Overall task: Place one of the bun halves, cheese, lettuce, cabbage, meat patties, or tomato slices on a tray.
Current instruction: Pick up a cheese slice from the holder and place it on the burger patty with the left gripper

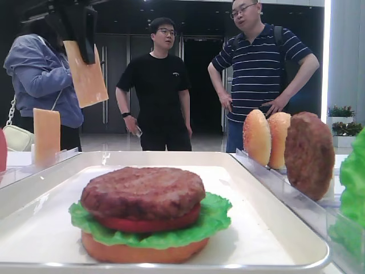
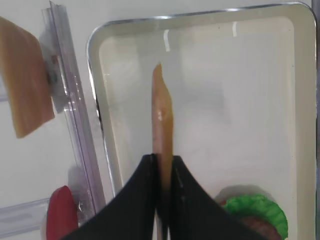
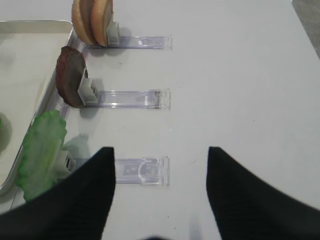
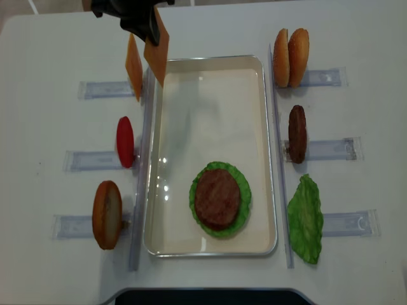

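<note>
My left gripper (image 2: 162, 165) is shut on a pale orange cheese slice (image 2: 162, 110), seen edge-on and hanging upright above the far left corner of the white tray (image 2: 240, 100). From overhead, the held cheese (image 4: 158, 56) is over the tray's (image 4: 210, 95) left rim, under the gripper (image 4: 151, 33). On the tray's near half a meat patty (image 4: 218, 198) tops a stack of lettuce (image 4: 239, 213), tomato and bun. My right gripper (image 3: 160, 150) is open and empty above the table, over a bare clear holder (image 3: 142, 171).
Clear holders flank the tray. On the left stand another cheese slice (image 4: 133, 67), a tomato slice (image 4: 125, 141) and a bun half (image 4: 107, 215). On the right stand two bun halves (image 4: 291, 57), a patty (image 4: 297, 133) and lettuce (image 4: 305, 219). Three people (image 1: 157, 85) stand beyond the table.
</note>
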Controlling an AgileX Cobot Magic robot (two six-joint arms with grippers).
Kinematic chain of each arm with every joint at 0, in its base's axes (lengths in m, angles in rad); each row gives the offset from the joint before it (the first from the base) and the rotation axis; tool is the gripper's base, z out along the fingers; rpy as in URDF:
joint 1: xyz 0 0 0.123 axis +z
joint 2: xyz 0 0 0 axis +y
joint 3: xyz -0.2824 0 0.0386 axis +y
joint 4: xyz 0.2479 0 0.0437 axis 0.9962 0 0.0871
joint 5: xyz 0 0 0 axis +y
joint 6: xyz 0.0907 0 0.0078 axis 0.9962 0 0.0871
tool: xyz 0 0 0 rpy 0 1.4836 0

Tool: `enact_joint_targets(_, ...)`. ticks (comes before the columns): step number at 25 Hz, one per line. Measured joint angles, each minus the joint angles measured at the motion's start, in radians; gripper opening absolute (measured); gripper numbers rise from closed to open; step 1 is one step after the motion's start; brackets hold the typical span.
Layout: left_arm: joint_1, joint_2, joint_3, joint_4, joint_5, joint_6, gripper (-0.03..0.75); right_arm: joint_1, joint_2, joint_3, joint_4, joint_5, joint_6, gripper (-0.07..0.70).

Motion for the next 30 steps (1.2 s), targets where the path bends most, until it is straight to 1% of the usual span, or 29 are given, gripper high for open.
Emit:
enact_joint_targets(8,-0.062,-0.01,0.066,-0.005,-0.001,-0.033,0.03,0.0,0.0,0.0,0.0,0.0,0.0,0.417)
enact_joint_targets(15,-0.116,-0.04,0.149,-0.024,-0.006,-0.054,0.03,0.0,0.0,0.0,0.0,0.0,0.0,0.417)
enact_joint_targets(18,-0.139,-0.057,0.188,-0.043,-0.042,-0.061,0.03,0.0,0.0,0.0,0.0,0.001,0.0,0.417)
enact_joint_targets(30,-0.215,-0.173,0.445,-0.147,-0.254,-0.068,0.03,0.0,0.0,0.0,0.0,0.001,0.0,0.417)
